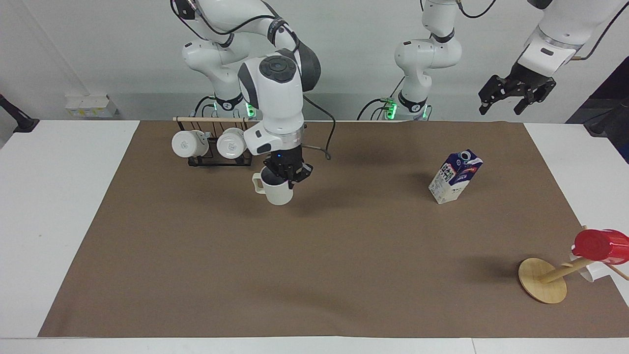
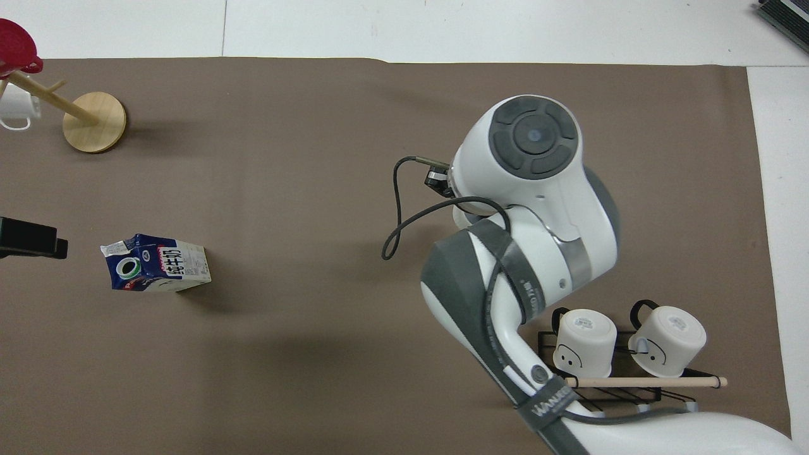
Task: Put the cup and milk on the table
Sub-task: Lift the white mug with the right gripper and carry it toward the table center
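Observation:
The cream-white cup [image 1: 276,191] hangs upright well above the brown sheet of the table [image 1: 344,255], its handle toward the right arm's end. My right gripper [image 1: 287,177] is shut on its rim from above. In the overhead view the right arm's wrist hides the cup. The milk [image 1: 455,176] [image 2: 156,264], a blue and white carton, stands on the sheet toward the left arm's end. My left gripper [image 1: 516,96] waits open, high over the left arm's end of the table, holding nothing.
A black wire rack [image 1: 211,147] [image 2: 607,373] with two white mugs stands close to the held cup, nearer to the robots. A wooden mug tree [image 1: 543,280] [image 2: 95,120] with a red cup [image 1: 599,245] stands at the left arm's end.

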Available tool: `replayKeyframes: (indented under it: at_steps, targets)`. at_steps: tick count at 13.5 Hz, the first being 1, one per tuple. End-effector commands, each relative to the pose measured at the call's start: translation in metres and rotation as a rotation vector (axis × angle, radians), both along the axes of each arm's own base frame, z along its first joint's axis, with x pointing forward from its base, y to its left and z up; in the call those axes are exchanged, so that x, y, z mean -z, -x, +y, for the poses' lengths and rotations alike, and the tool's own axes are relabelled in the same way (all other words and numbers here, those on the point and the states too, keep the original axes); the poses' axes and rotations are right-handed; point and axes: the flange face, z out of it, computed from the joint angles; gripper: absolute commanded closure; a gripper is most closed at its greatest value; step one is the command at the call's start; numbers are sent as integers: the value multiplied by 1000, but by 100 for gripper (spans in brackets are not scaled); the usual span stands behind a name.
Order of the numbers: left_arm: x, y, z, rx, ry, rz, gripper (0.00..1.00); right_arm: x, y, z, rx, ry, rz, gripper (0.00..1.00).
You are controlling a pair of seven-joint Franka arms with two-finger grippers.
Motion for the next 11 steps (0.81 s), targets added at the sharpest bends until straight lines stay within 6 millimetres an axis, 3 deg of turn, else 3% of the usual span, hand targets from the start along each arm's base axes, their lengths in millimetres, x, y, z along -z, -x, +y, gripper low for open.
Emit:
replayKeyframes:
  at_steps: [1,4,8,11]
  targets:
    - [-4,5,-4,7,-19,-4,0,24,-14,43,50,-30,-12,100]
    - [5,14,-5,1,-19,-17,0,61,-4,83,78,-23,-12,100]
    - [44,46,-6,-2,-24,-58,0,93,6,110,125,-21,-12,100]
    - [78,50,-7,-5,-29,-85,0,103,9,115,146,-28,-9,100]
